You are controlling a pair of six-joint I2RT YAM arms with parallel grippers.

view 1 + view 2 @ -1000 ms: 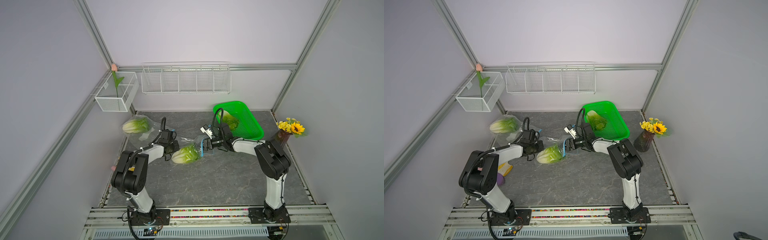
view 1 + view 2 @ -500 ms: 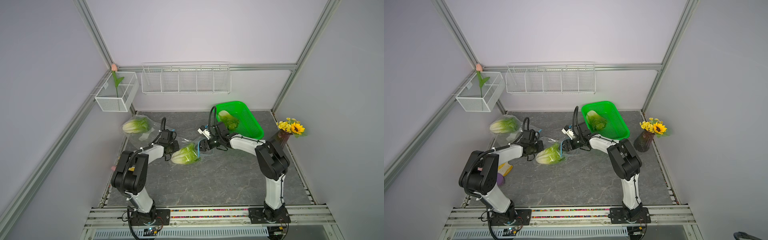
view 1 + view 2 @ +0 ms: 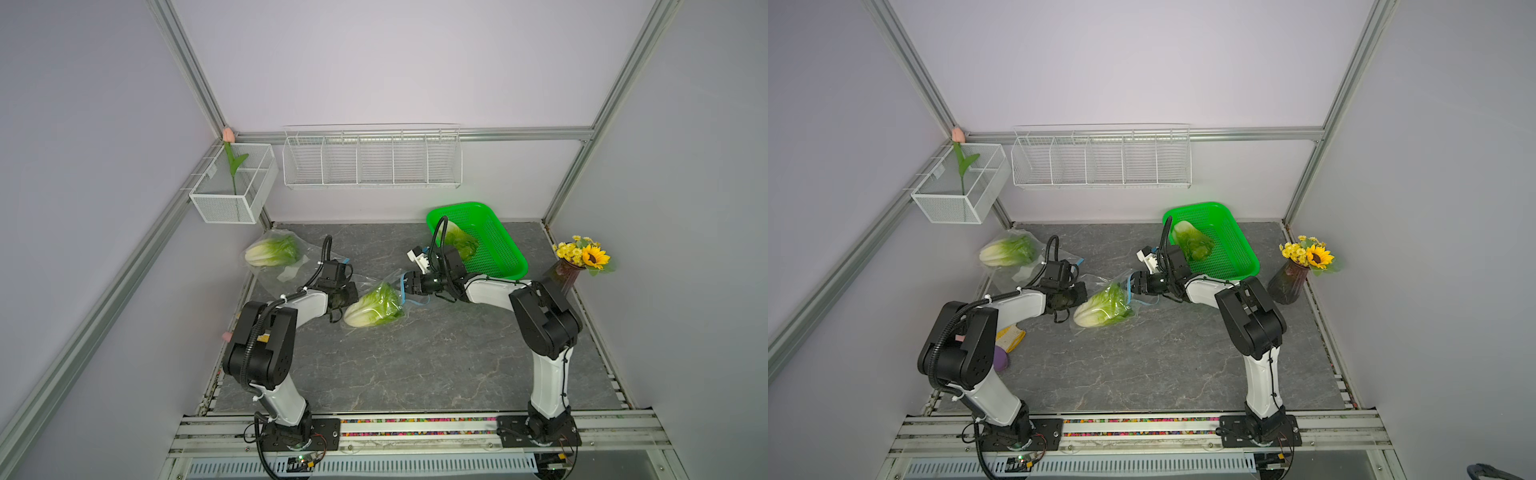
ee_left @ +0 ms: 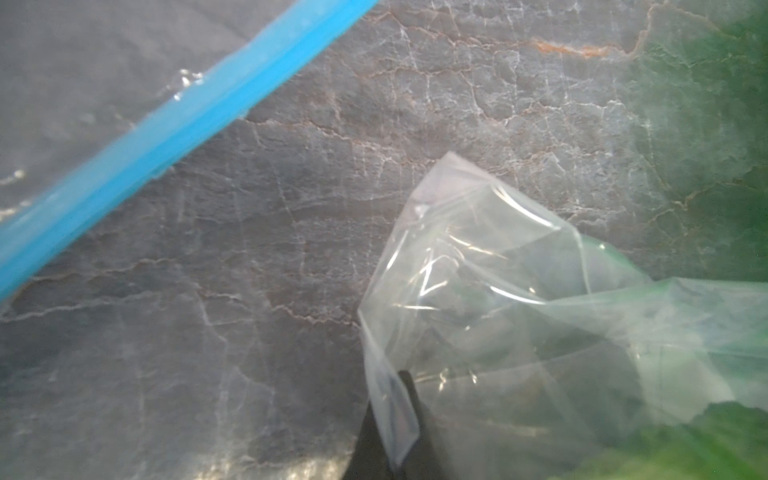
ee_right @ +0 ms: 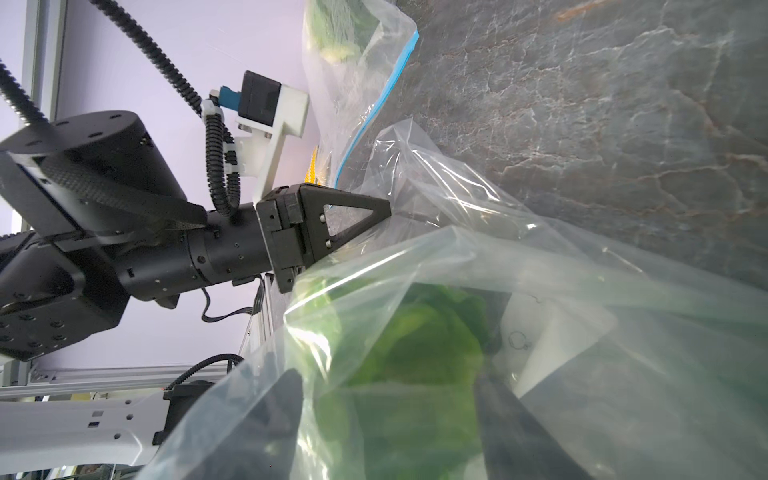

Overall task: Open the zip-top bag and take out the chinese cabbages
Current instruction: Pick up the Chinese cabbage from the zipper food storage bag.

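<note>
grey marbled tabletop (image 3: 415,365) lies bare at the front, between the two arm bases. a little further, in the middle, a zip-top bag (image 5: 457,199) lies on its side with the middle cabbage (image 3: 374,309) inside, its white base toward the left arm. the left gripper (image 5: 382,210) is clenched on a corner of the plastic near that base. the right gripper (image 3: 406,286) reaches in at the mouth. its fingers (image 5: 286,407) stand apart on both sides of the leafy end, and i cannot tell if they already press on it. i think the step is to pull this head out. to do it well, the right claw should bite the leaves only, not the film, then draw straight back while the left one holds firm. further back, a second cabbage (image 3: 270,251) sits in another bag (image 3: 291,272) at the left, and a third cabbage (image 3: 1192,245) lies in the green basket (image 3: 494,249).
</note>
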